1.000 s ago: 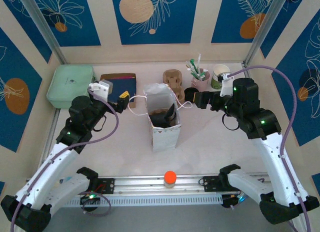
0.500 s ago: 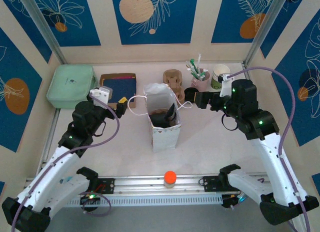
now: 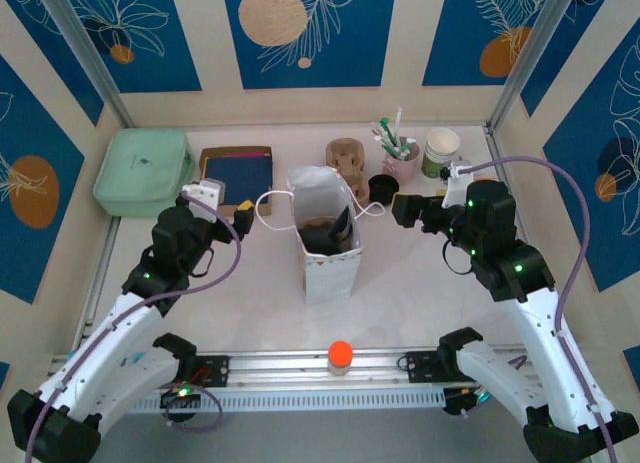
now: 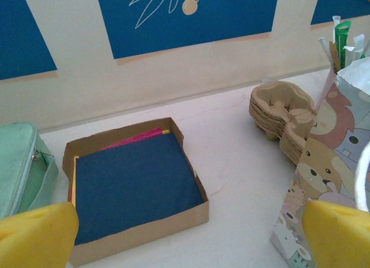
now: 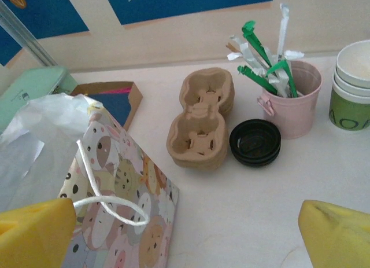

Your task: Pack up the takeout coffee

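Packing looks nearly done. A dark, lid-like shape, probably the takeout coffee (image 3: 338, 230), sits on brown pulp inside the open paper gift bag (image 3: 327, 268) at table centre, though the cup itself is hidden. The left gripper (image 3: 243, 211) at the bag's 9 o'clock and the right gripper (image 3: 400, 210) at its 2 o'clock both gape wide, holding nothing. Little seems left beyond pulling the arms clear.

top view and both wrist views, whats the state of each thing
paper bag: upright, top open, something dark inside
napkin box: open-topped, filled
cup carriers: stacked, empty
black lids: stacked, lying flat
pink bucket: upright, holding sticks
paper cups: stacked, lidless
left gripper: open, empty
right gripper: open, empty
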{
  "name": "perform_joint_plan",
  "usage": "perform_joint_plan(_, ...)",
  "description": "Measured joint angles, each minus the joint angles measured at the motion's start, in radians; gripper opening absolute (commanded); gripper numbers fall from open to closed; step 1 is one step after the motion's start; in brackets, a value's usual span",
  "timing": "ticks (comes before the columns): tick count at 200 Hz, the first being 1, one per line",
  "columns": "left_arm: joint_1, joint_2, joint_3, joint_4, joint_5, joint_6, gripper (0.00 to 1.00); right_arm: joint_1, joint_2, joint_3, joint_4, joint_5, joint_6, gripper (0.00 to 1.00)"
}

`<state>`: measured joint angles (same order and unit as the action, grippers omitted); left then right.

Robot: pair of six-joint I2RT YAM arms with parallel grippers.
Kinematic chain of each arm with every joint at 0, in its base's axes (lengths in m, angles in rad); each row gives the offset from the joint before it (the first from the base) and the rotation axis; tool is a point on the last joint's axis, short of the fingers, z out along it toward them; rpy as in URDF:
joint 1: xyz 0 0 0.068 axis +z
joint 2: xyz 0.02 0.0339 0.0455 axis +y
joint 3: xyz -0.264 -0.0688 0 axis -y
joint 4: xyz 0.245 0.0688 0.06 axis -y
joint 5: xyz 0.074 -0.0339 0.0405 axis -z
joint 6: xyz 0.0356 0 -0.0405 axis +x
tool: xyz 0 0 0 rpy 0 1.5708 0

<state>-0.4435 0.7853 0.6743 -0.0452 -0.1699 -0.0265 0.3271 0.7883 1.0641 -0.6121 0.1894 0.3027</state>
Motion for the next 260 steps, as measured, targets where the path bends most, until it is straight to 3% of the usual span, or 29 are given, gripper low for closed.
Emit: perform_joint_plan(260,0.0,-0.087,-0.161,-0.001,-0.072,-0.081,1.0,-0.041,-0.081,-0.186,0.043,0.107,0.036,0.99)
